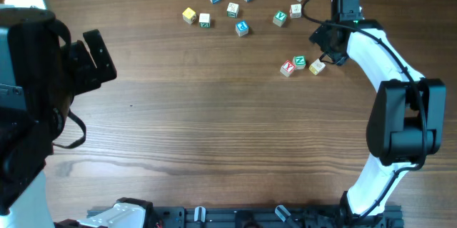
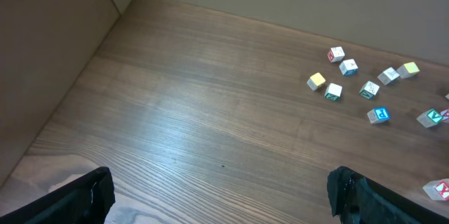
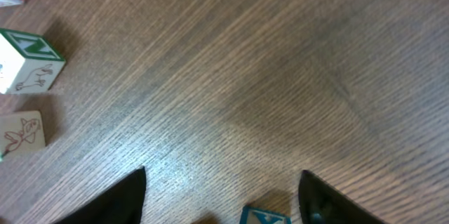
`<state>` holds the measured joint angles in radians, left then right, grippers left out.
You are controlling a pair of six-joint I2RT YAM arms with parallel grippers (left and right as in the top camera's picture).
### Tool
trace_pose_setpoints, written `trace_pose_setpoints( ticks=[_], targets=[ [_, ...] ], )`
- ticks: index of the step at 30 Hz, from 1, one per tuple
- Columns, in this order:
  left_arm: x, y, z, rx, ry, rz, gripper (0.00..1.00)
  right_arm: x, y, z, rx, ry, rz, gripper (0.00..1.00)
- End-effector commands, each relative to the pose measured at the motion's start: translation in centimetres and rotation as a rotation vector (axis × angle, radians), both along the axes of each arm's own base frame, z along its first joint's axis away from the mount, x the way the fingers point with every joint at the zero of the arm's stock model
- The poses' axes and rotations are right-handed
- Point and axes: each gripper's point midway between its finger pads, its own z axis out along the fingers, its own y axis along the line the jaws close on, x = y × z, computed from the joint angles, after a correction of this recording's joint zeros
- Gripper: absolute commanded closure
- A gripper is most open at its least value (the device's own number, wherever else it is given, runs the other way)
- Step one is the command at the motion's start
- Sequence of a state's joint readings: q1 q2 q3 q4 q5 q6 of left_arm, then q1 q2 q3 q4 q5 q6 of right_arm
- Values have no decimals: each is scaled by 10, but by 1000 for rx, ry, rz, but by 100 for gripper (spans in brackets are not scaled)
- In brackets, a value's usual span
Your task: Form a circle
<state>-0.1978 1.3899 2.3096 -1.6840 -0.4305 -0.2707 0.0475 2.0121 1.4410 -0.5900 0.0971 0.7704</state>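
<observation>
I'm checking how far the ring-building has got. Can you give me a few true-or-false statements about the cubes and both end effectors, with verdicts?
1. The left end effector holds a cube. False: it is open, with nothing between its fingers.
2. Three cubes sit close together near the right arm: a red-print cube, a green-print cube and a pale cube. True.
3. The cubes form a closed ring. False: those three make a short row, and the scattered cubes lie loosely apart.
4. In the right wrist view, a blue-print cube lies between the open fingers of the right end effector. True.
</observation>
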Motion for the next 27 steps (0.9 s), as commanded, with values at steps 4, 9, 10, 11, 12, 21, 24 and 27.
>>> trace_pose_setpoints(
  ticks=[4, 9, 10, 11, 12, 21, 24, 27],
  targets=[
    [0, 4, 1, 12, -1, 15, 0, -6, -4, 4, -15, 26, -1, 68],
    [0, 4, 1, 12, -1, 15, 0, -13, -11, -3, -47, 55, -16, 80],
    [0, 4, 1, 12, -1, 15, 0, -15, -12, -4, -45, 59, -22, 82],
    [0, 4, 1, 12, -1, 15, 0, -17, -13, -7, -41, 66, -36, 84],
    [0, 4, 1, 12, -1, 15, 0, -19, -13, -9, -39, 71, -51, 85],
    [0, 4, 1, 12, -1, 15, 0, -31, -11, -20, -9, 108, -85, 90],
    [0, 4, 1, 12, -1, 15, 0, -34, -5, -21, 25, 120, -73, 90],
    [0, 4, 1, 12, -1, 15, 0, -38, -3, -22, 31, 138, -71, 91]
  ],
)
